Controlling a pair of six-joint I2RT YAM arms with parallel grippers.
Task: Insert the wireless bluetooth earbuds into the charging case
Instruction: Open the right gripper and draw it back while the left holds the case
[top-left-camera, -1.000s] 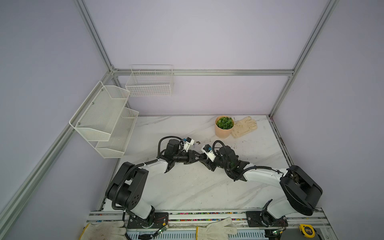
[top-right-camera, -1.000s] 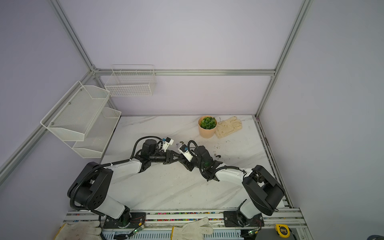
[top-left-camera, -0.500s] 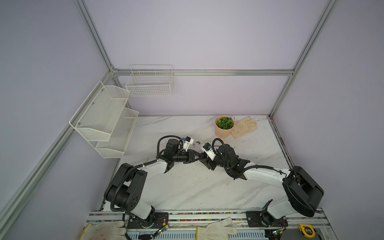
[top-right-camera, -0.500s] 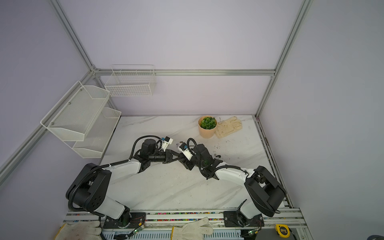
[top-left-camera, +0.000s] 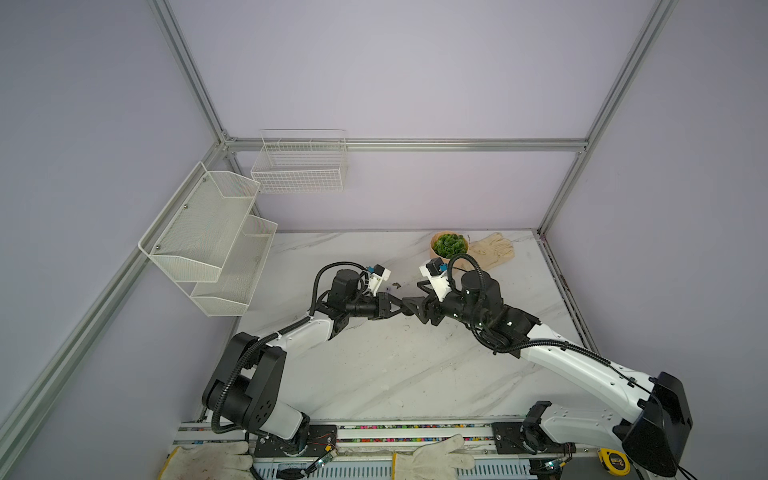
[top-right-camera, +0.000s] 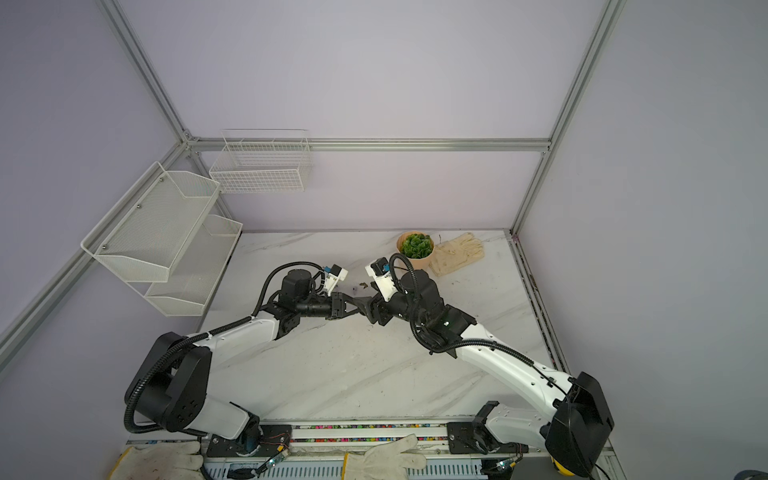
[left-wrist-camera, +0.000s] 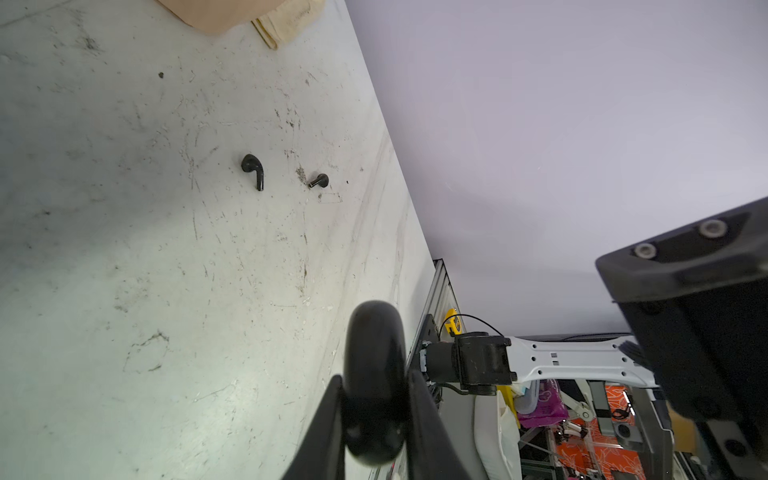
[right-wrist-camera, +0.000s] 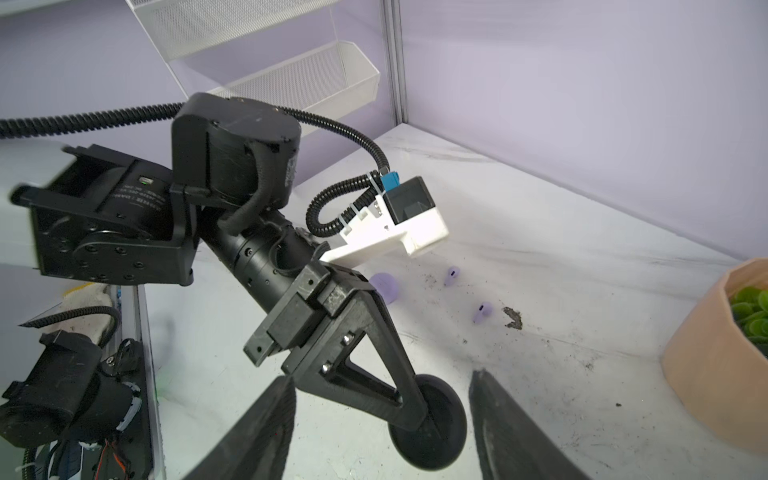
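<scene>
left gripper (left-wrist-camera: 376, 376): clamped tight on the black charging case (left-wrist-camera: 376, 386), one finger on each flat face
black charging case: round disc held edge-on between the left fingers, at mid-table where the two grippers met; could not tell whether it touched the table (top-left-camera: 374, 374)
right gripper (right-wrist-camera: 382, 378): jaws spread wide, gripping nothing; one finger sat on either side of the case with a gap showing, no contact seen
arms: in both top views the grippers pointed tip to tip near the table centre, left gripper from the left and right gripper from the right
black earbud 1 (left-wrist-camera: 252, 170): lay flat on the table, stem visible, well clear of both grippers
black earbud 2 (left-wrist-camera: 319, 181): on the table near earbud 1, apart from it, seen nearly end-on
lilac earbud 1 (right-wrist-camera: 451, 275): on the table beyond the left wrist, outside any case
lilac earbud 2 (right-wrist-camera: 482, 311): on the table near lilac earbud 1, not touching it, just beside the debris bit (right-wrist-camera: 513, 318)
lilac case (right-wrist-camera: 384, 286): on the table, partly hidden behind the left gripper body, near the lilac earbuds
plant pot (top-left-camera: 448, 245): at the back of the table, upright, with the glove (top-left-camera: 492, 249) touching its right side
earbuds overall: all four loose on the table, none seated in a case
</scene>
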